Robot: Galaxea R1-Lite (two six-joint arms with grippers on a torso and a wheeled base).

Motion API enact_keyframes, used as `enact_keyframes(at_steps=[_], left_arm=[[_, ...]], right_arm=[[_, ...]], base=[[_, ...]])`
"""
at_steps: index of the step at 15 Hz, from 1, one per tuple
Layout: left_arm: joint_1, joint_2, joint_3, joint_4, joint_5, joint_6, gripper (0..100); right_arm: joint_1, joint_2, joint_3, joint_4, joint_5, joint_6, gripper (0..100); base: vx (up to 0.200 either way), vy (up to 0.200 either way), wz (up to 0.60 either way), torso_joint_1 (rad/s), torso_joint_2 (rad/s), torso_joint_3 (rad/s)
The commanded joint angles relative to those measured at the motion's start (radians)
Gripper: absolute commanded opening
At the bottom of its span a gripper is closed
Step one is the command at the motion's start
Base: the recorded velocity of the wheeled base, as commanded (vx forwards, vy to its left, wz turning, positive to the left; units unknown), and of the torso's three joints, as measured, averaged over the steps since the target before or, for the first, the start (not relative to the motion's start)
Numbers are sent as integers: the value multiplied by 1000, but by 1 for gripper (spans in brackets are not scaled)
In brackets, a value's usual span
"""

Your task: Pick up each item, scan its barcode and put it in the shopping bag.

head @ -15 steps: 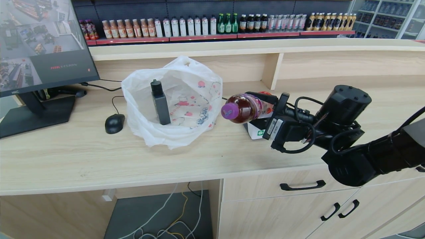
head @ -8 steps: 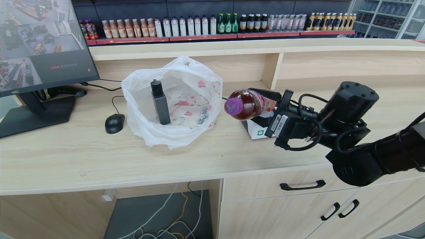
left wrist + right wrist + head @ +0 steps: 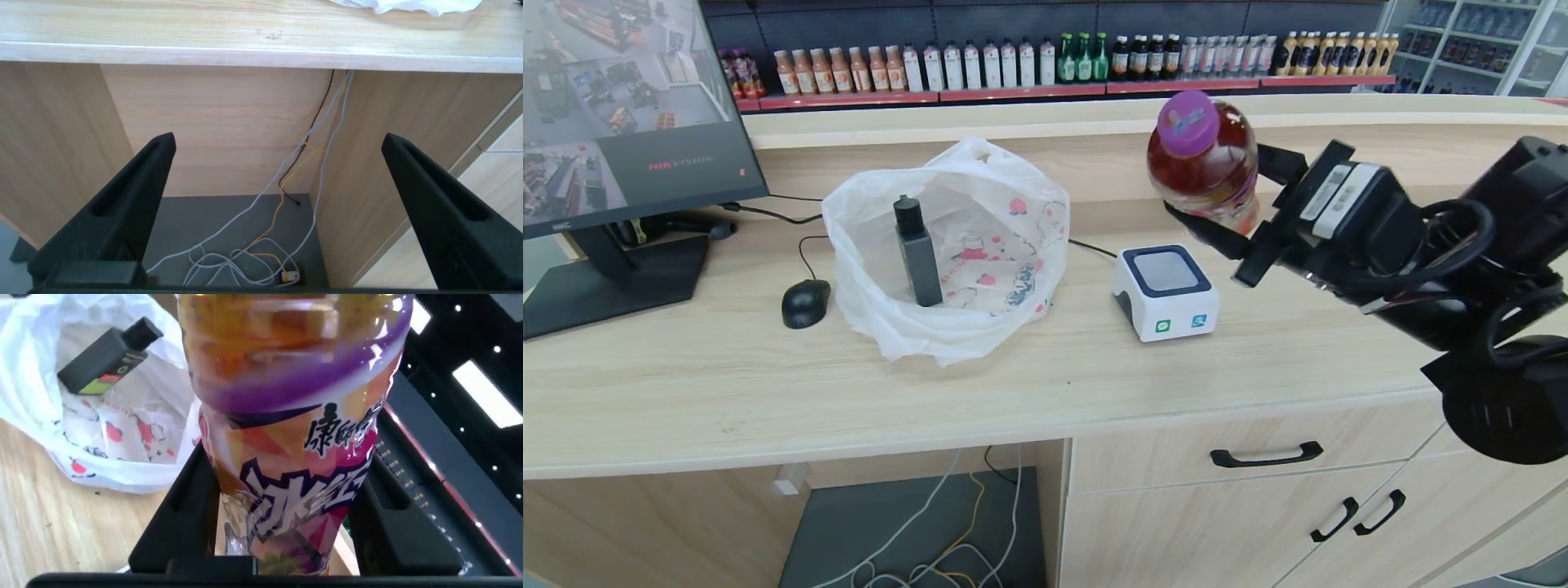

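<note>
My right gripper (image 3: 1232, 202) is shut on a brown drink bottle (image 3: 1205, 159) with a purple cap, held well above the counter, up and to the right of the white barcode scanner (image 3: 1166, 292). The bottle's cap end tilts upward. In the right wrist view the bottle (image 3: 298, 433) sits between the black fingers (image 3: 176, 514). A white shopping bag (image 3: 947, 245) stands open left of the scanner, with a dark grey bottle (image 3: 916, 251) upright inside. My left gripper (image 3: 278, 204) is open in front of the counter edge, holding nothing.
A black mouse (image 3: 805, 303) lies left of the bag, and a monitor (image 3: 621, 114) stands at the far left. A raised wooden ledge (image 3: 1094, 114) runs behind the counter, with shelves of bottles beyond. Cables (image 3: 270, 245) hang under the counter.
My right gripper has lifted the bottle up and to the right, off the scanner, and tilted its cap upward. The scanner's top is now uncovered.
</note>
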Motion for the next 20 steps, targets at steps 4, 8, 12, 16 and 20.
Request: enact_keyframes(at_steps=[4, 8, 12, 16, 20], left_arm=[[0, 0, 0, 0, 0, 0, 100], [0, 0, 0, 0, 0, 0, 100], [0, 0, 0, 0, 0, 0, 100], [0, 0, 0, 0, 0, -3, 100], [1, 0, 0, 0, 0, -3, 100]], right_arm=[[-28, -95, 60, -103, -3, 257, 0], [-141, -79, 100, -276, -18, 529, 0], [-194, -83, 273, -301, -176, 742, 0], [-190, -42, 256, -301, -308, 757, 0], [-158, -26, 246, -301, -388, 759, 0]], base=[[0, 0, 0, 0, 0, 0], [0, 0, 0, 0, 0, 0], [0, 0, 0, 0, 0, 0], [0, 0, 0, 0, 0, 0], [0, 0, 0, 0, 0, 0]])
